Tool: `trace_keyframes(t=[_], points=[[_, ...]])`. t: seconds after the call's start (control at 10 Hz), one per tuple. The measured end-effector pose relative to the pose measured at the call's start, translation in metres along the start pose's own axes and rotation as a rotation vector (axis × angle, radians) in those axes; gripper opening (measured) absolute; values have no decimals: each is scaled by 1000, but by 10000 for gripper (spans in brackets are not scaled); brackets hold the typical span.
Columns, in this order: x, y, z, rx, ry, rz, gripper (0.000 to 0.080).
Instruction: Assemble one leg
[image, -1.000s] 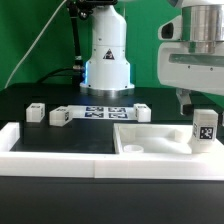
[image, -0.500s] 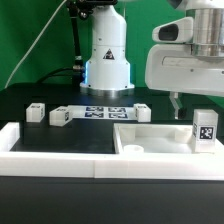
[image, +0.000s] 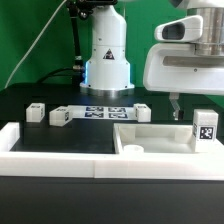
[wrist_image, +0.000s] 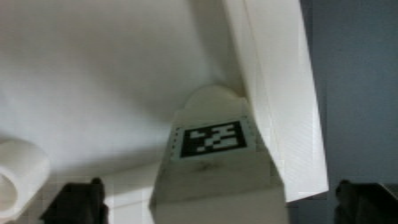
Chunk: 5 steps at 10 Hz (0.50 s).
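Starting at the left of the exterior view, we see a small white part (image: 37, 112) standing alone on the black bench (image: 60, 140), and just to its right a second small white part (image: 60, 116) with a dark tag on its face. A raised white border (image: 50, 152) runs across the lower left of the frame, with black bench in front of it. In the middle, at the foot of the robot's white base (image: 107, 62), lies the marker board (image: 105, 111) with its row of black-and-white tags, and another small white part (image: 142, 113) sits at the board's right end. Lower right of centre we find the wide white slab (image: 150, 138), lying flat, with a round hole near its left end. At the far right the leg (image: 205, 127) stands upright on the slab, its tag facing the camera. Above and slightly left of it, the arm's bulky white head fills the upper right of the frame, and the tool (image: 177, 112) hangs beside the leg without touching it. In the wrist view we look down on the leg (wrist_image: 217, 150), its tag in the centre, with one dark fingertip (wrist_image: 80, 202) at the lower left corner and the other at the lower right corner; the tool (wrist_image: 222, 203) is spread wide, with the leg between its fingers and clear of both.
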<state>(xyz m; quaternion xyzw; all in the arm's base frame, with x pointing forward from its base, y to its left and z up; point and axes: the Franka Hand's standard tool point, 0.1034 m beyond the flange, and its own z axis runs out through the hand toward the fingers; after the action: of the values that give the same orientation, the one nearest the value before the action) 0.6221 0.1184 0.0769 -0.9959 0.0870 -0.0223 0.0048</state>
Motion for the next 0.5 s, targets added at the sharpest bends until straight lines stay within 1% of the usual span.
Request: trace_keyframes(t=[0.2,0.4,0.5], points=[[0,1,0,0,0,-21,637],[0,1,0,0,0,-21,291],[0,1,1,0,-1,-20,290]])
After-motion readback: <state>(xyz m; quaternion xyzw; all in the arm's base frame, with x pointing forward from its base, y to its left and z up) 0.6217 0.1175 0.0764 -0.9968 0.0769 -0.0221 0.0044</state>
